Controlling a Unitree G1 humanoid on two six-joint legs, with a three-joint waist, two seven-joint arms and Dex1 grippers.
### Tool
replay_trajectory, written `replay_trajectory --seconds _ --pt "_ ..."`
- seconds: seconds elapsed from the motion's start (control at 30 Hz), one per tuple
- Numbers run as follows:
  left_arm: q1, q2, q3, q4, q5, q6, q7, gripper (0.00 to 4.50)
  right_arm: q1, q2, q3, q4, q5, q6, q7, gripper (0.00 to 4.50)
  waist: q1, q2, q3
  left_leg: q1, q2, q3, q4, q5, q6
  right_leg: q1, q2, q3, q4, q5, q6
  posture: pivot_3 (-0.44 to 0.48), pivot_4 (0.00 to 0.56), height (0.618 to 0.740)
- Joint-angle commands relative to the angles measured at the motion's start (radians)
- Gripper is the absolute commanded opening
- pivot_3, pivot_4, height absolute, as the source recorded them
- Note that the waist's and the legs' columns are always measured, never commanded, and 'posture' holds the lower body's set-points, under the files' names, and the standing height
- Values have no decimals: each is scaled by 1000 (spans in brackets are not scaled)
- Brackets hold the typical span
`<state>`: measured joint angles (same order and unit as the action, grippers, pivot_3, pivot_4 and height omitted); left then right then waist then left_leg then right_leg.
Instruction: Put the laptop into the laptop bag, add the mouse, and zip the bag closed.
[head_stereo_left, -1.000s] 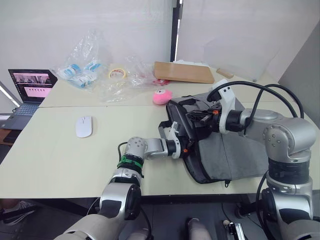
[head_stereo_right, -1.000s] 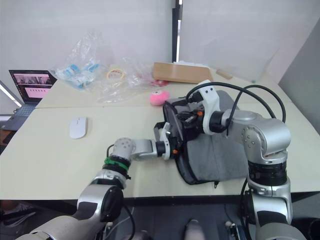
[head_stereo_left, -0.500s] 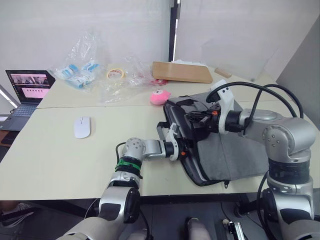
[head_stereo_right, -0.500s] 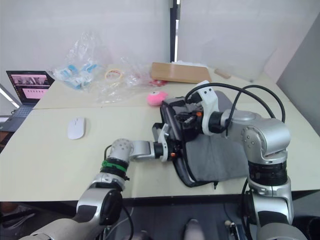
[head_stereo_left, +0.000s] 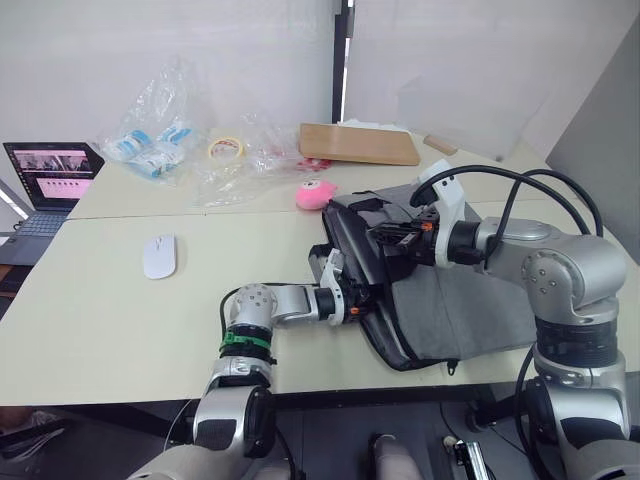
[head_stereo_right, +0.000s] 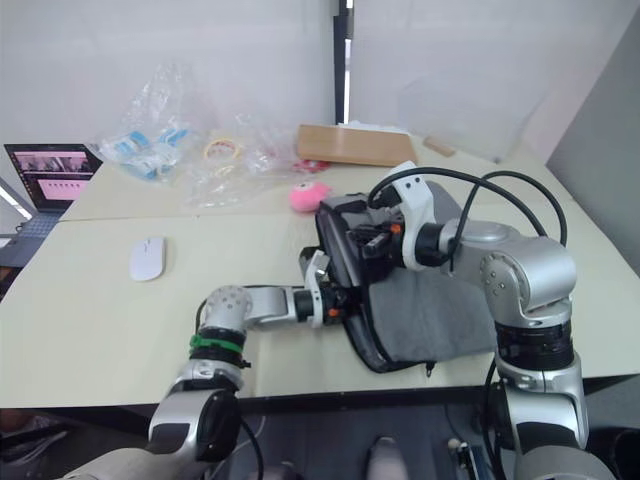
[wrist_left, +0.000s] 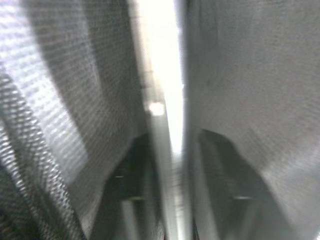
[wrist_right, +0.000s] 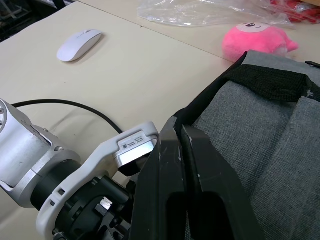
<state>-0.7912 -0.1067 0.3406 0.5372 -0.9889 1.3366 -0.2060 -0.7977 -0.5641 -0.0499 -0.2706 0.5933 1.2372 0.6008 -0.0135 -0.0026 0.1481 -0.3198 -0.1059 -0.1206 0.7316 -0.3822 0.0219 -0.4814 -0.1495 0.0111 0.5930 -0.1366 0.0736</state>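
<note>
Two grippers meet at the mouth of the laptop bag (head_stereo_left: 455, 300), which lies at the table's front right with its open edge lifted toward the robot's left. The right gripper (wrist_right: 182, 150) is clenched on the bag's upper flap, holding it up; its two black fingers press together over the black edge. The left gripper (head_stereo_left: 362, 298) reaches in low at that same opening, and I cannot tell how its fingers stand; the left wrist view looks into grey mesh lining with a bright slit, perhaps an edge of the laptop, though that is uncertain. The mouse (head_stereo_left: 159, 256) rests well apart on the table, at about nine o'clock from the left gripper, its long axis running roughly twelve to six. Judging by this, the left arm is the nearer one to fetch it. A pink plush toy (head_stereo_left: 315, 193) sits just beyond the bag's far corner.
</note>
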Motion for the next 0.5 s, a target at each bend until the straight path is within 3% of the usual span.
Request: replay_trajectory --seconds 0.03,0.27,0.5 --pt "12 -21 29 -38 -28 15 -3 224 -7 -9 -11 -16 11 -28 8 0 0 0 0 0 0 0 0 0 0 0 0 0 0 0 0 0 150 740" --pt "-27 -38 39 7 -4 -21 8 223 -11 -11 -9 -16 14 -27 11 0 0 0 0 0 0 0 0 0 0 0 0 0 0 0 0 0 150 740" --pt "-79 -57 -23 91 55 -77 -42 223 -17 -4 -9 -16 18 -22 9 0 6 0 0 0 0 0 0 0 0 0 0 1 0 0 0 0 150 740"
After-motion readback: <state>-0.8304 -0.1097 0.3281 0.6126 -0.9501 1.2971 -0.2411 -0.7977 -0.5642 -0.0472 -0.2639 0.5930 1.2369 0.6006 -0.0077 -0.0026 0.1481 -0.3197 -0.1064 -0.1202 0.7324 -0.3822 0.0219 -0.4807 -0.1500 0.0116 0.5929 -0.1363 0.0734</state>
